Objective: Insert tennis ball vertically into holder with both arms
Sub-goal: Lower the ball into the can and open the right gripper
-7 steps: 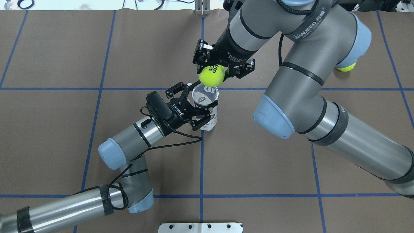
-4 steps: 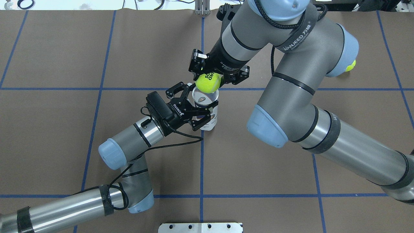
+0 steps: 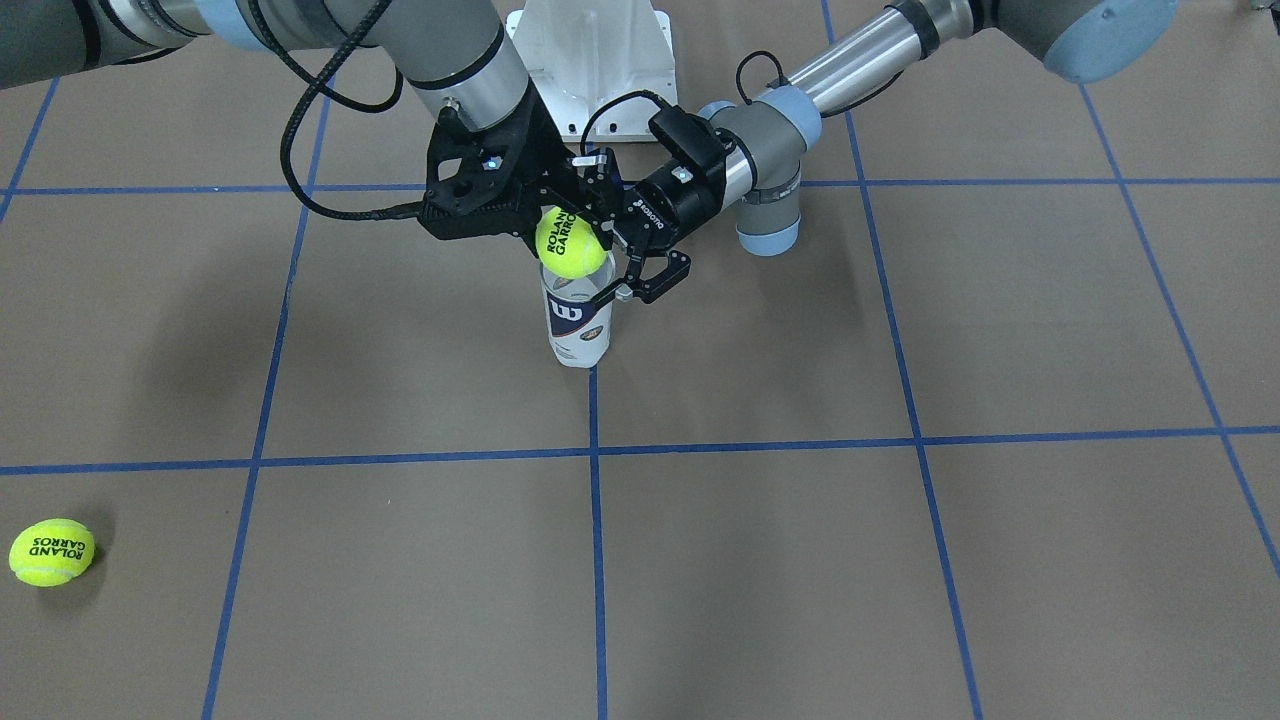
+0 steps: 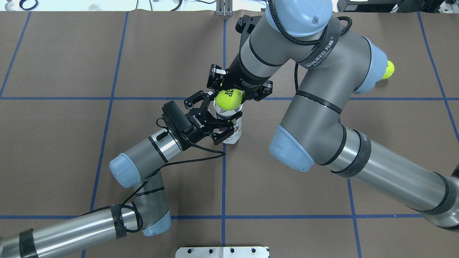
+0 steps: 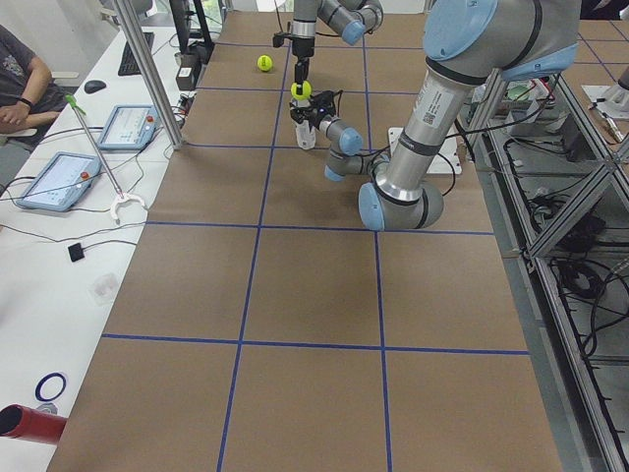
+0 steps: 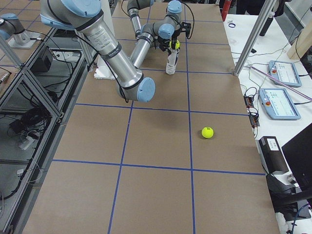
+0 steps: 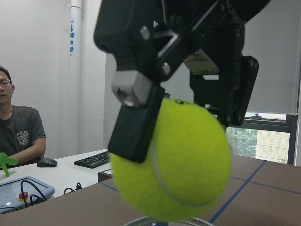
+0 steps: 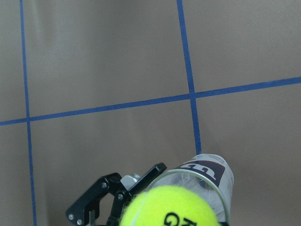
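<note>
A: Where is the tennis ball (image 4: 229, 99)?

B: Right over the open mouth of the holder (image 3: 578, 320). The right gripper (image 4: 231, 96) pinches it from both sides. I cannot tell whether it touches the rim.

A: And the holder?

B: Upright, about midway between the left and right edges of the table (image 3: 900, 550), on a blue tape line (image 3: 594, 520). The left gripper (image 4: 222, 114) is clamped around it just under the rim.

A: Anything crowding the mouth?

B: Both grippers' fingers sit close together there — black links on either side of the ball.

A: Elsewhere?

B: A second ball (image 3: 52, 551) lies well apart, toward the far right corner — half hidden by the right arm's elbow from overhead. A white mounting plate (image 3: 590, 50) sits at the robot's edge.
</note>
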{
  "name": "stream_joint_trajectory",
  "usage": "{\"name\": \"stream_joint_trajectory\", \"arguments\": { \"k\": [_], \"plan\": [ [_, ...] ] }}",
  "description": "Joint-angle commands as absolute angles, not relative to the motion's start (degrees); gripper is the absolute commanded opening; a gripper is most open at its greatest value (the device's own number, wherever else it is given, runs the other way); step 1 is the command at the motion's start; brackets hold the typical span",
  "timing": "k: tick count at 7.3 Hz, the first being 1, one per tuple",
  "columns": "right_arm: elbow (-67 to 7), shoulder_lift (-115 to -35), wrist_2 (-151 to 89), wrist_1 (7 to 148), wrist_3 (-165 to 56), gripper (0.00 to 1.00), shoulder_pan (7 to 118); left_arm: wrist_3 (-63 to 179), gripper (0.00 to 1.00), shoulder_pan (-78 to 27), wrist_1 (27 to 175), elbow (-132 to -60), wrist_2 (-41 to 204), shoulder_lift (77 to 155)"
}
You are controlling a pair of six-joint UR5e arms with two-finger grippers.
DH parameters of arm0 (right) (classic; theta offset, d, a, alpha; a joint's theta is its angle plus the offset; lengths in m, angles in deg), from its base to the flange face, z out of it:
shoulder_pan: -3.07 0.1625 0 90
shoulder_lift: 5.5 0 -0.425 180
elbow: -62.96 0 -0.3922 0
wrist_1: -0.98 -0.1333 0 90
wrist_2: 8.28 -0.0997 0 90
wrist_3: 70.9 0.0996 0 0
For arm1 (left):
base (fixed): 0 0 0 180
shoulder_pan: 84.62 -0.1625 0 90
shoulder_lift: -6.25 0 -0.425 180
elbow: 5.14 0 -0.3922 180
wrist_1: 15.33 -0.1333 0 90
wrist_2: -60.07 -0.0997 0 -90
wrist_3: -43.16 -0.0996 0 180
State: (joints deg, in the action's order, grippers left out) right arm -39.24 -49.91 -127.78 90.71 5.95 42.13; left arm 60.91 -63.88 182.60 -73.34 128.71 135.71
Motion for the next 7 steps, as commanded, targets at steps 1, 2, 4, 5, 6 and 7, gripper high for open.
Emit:
{"name": "stream_joint_trajectory", "arguments": {
  "k": [1,2,4,5,6,7],
  "plan": [
    [-38.82,-49.97,-127.72,90.71,5.92,0.0,42.0,60.91,0.87,-63.88,182.6,-73.34,128.71,135.71],
    [-38.73,-49.97,-127.72,90.71,5.92,0.13,42.0,60.91,0.87,-63.88,182.6,-73.34,128.71,135.71],
    [-38.47,-49.97,-127.72,90.71,5.92,0.62,41.92,60.91,0.87,-63.88,182.6,-73.34,128.71,135.71],
    [-38.47,-49.97,-127.64,90.71,5.92,0.76,41.91,60.91,0.87,-63.88,182.6,-73.43,128.71,135.71],
    [-38.38,-50.06,-127.55,90.62,5.92,0.96,41.91,60.91,0.87,-63.88,182.6,-73.43,128.71,135.8],
    [-38.38,-50.06,-127.2,90.71,5.92,0.98,41.83,60.91,0.87,-63.88,182.6,-73.51,128.71,135.71]
  ]
}}
